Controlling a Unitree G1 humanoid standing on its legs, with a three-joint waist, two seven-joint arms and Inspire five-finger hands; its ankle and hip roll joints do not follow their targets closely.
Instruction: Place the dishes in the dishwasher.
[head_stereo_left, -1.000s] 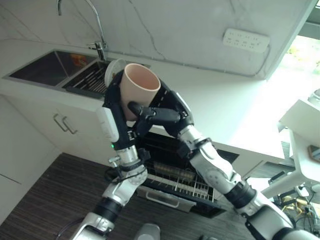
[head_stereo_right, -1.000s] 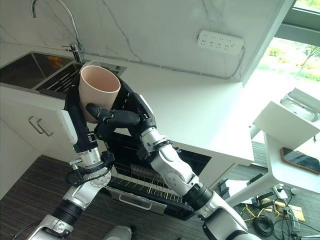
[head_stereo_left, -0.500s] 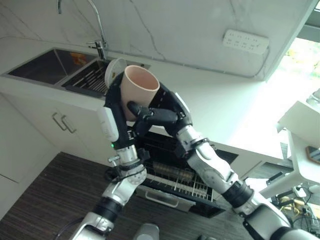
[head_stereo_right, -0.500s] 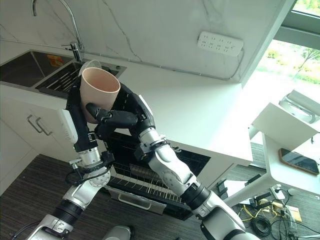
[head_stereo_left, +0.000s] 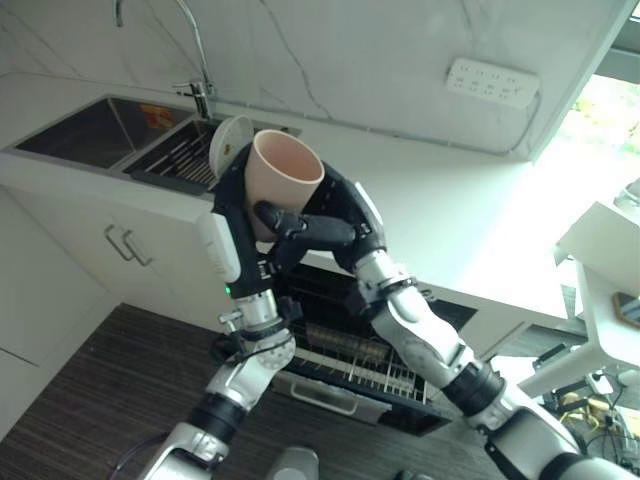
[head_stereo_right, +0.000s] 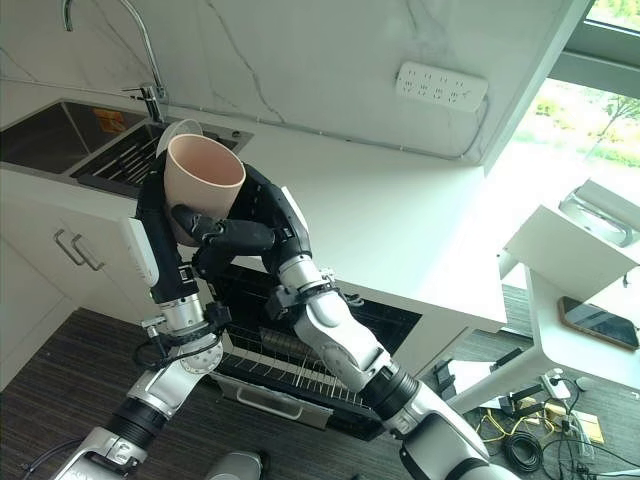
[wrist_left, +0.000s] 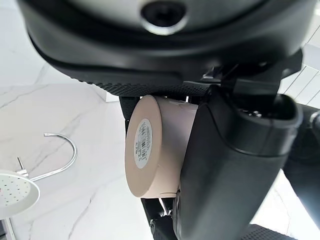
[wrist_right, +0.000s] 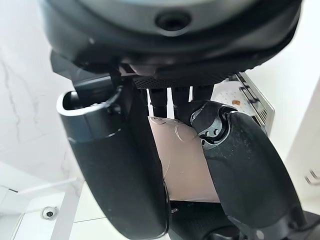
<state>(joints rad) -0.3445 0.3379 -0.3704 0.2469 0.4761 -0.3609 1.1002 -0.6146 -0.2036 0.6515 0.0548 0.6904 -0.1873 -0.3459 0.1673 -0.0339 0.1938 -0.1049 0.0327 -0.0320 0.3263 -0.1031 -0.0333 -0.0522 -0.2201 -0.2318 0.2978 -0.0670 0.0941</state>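
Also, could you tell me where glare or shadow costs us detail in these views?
Left eye view: daylight from the window washes out the countertop at its right end, and the dishwasher rack sits in shadow below it. Left wrist view: the cup has an evenly lit base, label visible.

White marble-veined wall (head_stereo_left: 350, 50) with white power strip (head_stereo_left: 492, 80) backs a white countertop (head_stereo_left: 440, 210); dark striped wood floor (head_stereo_left: 90, 390) below.

Beige cup (head_stereo_left: 281, 177) upright, clasped by left robot hand (head_stereo_left: 235, 205) and right robot hand (head_stereo_left: 325, 225)
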